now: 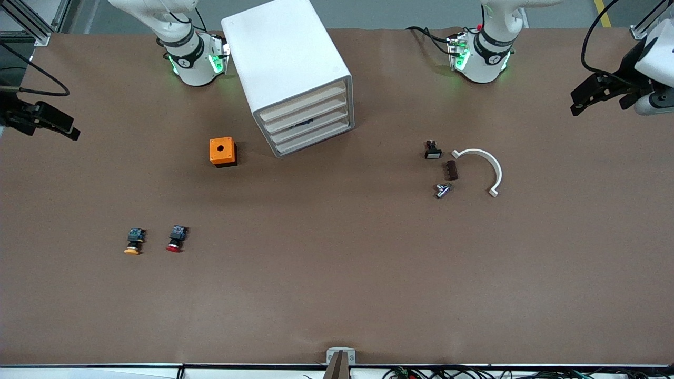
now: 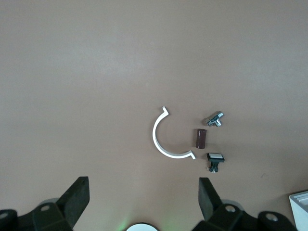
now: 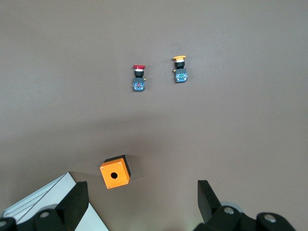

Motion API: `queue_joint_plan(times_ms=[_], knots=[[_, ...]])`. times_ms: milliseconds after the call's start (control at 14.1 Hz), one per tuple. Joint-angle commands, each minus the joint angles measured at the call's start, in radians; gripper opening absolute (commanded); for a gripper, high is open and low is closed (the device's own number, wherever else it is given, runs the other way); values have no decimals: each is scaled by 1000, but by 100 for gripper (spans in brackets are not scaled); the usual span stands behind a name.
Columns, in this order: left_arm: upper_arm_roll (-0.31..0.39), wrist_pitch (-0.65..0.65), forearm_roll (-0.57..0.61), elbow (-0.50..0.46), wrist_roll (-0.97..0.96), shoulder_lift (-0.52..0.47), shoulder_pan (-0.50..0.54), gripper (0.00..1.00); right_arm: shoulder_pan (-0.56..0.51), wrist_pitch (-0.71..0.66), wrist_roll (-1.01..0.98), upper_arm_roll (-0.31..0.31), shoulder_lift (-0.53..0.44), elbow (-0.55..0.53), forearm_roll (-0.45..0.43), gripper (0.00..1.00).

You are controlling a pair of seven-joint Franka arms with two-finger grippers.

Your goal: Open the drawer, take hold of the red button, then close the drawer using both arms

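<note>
with both hands spread empty, the left hand (image 1: 582,105) and right hand (image 1: 66,129) over opposite surface ends, the drawer (image 1: 303,105) sits closed and the button (image 1: 176,238), lying near the front camera toward the right arm's end, risks confusion with the orange-capped button (image 1: 134,241) beside it.

— What sort of place was this?

— A robotics lab or test bench, by every sign. Two white arms were bolted at one edge of a wide table (image 1: 337,295) covered in plain brown sheeting, each base ringed with green status lights.

— Anything besides the arms?

— Aluminium framing showed at the corners, black cables (image 1: 421,32) trailed across the table's edge, and more wiring ran along the rim nearest the front camera.

— And the things laid out?

— Small industrial parts: a white cabinet (image 1: 287,63) of four shallow drawers, an orange box (image 1: 221,151) with a hole, two push buttons, a white curved clamp (image 1: 487,163) and a few little fittings, all spaced well apart like test pieces.
</note>
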Motion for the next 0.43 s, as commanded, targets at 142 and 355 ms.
queue_joint_plan(times_ms=[142,355], knots=[[-6,-13,-5,46,19,15,8,100,-2,22,24,5,-48,-62,16,100],[-10,-27,-6,46,21,15,5,100,1,22,25,9,-48,-62,16,100]])
